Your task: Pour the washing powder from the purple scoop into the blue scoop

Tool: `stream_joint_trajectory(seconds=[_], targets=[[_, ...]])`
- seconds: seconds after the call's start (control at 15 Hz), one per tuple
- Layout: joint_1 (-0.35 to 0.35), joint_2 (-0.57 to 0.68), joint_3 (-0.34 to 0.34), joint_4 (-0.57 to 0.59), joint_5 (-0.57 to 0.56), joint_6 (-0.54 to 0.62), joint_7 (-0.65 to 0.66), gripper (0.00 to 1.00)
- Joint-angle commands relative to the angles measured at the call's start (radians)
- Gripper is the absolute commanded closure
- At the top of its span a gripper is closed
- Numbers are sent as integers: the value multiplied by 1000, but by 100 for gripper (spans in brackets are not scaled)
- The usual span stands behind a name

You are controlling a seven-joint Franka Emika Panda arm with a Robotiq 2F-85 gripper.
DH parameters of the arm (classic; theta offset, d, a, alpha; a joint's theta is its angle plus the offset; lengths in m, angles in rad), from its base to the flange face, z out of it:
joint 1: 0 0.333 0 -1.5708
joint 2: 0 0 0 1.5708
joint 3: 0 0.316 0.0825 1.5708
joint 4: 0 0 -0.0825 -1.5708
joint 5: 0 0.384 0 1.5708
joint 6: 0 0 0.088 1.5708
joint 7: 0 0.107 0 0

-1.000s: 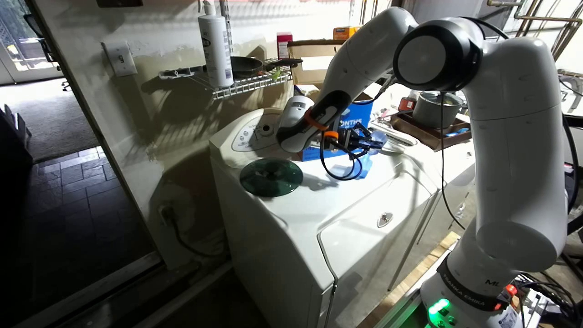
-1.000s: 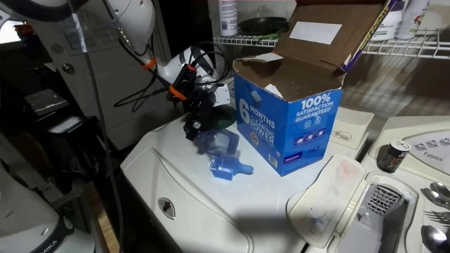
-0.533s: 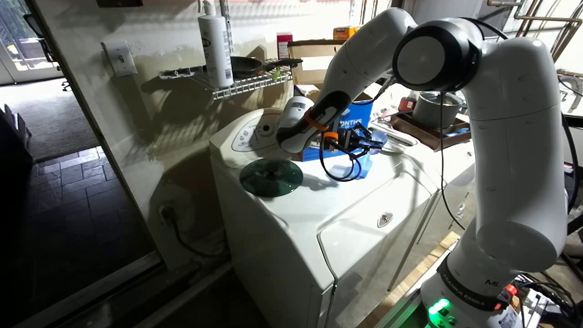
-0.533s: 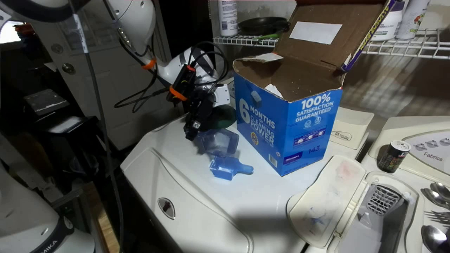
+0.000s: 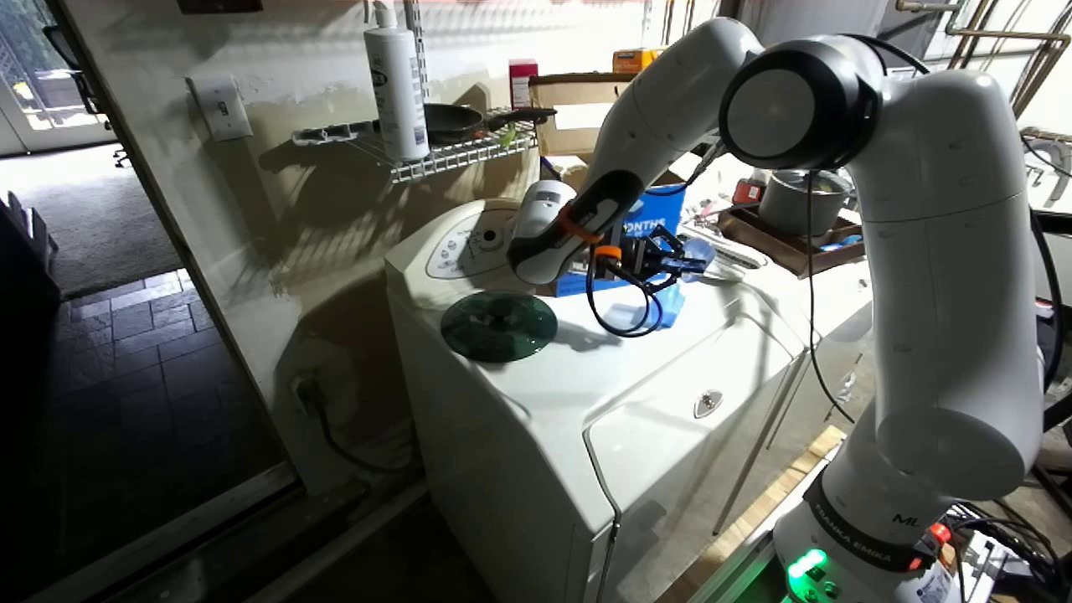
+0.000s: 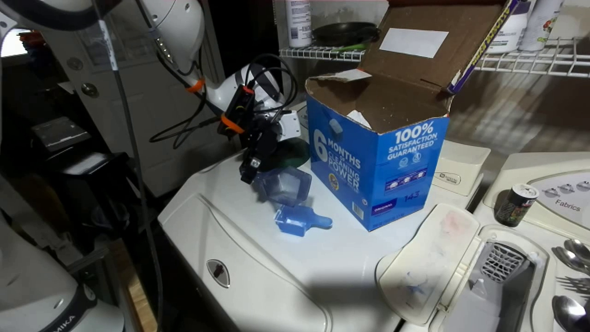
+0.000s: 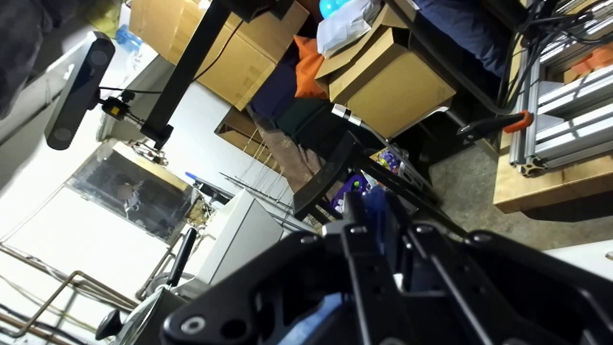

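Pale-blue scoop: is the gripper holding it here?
No: in an exterior view, the pale-blue scoop lies on the white machine top, while the gripper is closed on the purple scoop.

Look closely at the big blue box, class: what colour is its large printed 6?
The large 6 is white, clearest in an exterior view.

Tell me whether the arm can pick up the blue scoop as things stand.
Probably not: the gripper is shut on the purple scoop and would likely have to set it down first, though the blue scoop lies with its handle clear.
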Motion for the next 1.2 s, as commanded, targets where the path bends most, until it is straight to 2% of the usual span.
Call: stream_joint_trajectory(seconds=[0.0, 1.13], targets=[[10, 32, 5, 31, -29, -45, 14, 97], [-14, -43, 21, 24, 26, 68, 10, 97]])
